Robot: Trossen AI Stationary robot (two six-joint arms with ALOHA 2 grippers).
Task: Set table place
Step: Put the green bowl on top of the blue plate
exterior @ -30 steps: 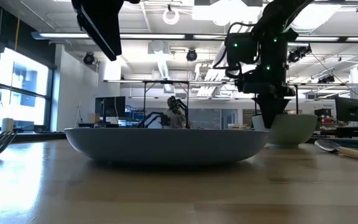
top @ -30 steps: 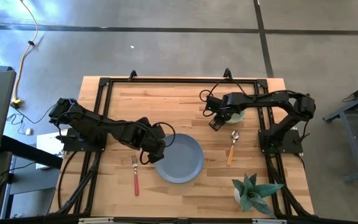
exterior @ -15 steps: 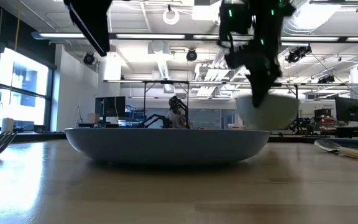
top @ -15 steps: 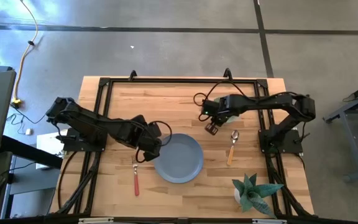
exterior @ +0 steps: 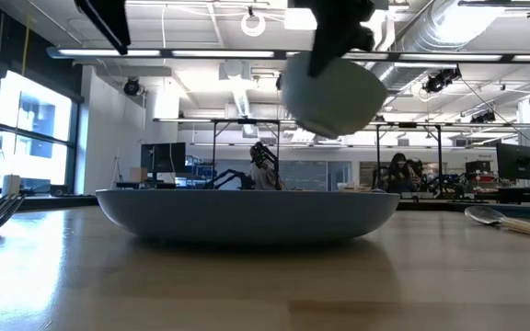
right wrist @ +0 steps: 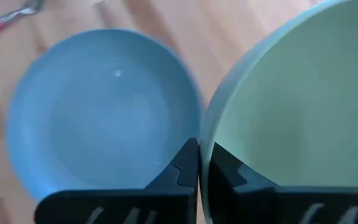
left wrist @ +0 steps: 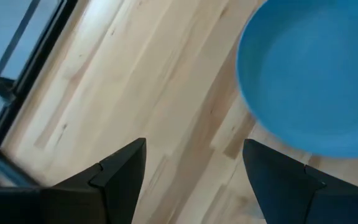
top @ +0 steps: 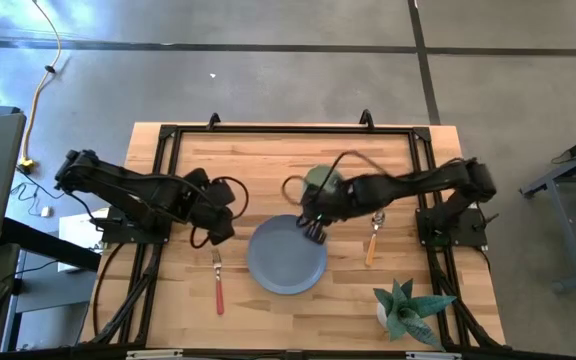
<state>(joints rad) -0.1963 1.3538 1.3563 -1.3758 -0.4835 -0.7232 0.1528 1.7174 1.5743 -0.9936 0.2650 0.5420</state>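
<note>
right gripper (top: pixel 315 226): pinched on rim of pale green bowl (exterior: pixel 331 92), held in air above far edge of blue-grey plate (top: pixel 287 254). i judge: centre bowl over plate, lower level. left gripper (left wrist: pixel 194 168): fingers apart, empty, beside plate.

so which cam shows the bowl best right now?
Low view: the bowl hangs clear above the plate, its whole side visible. Right wrist view shows its rim pinched by the right gripper, the rest cropped. High view shows a green sliver behind the arm. Left wrist view misses it.
</note>
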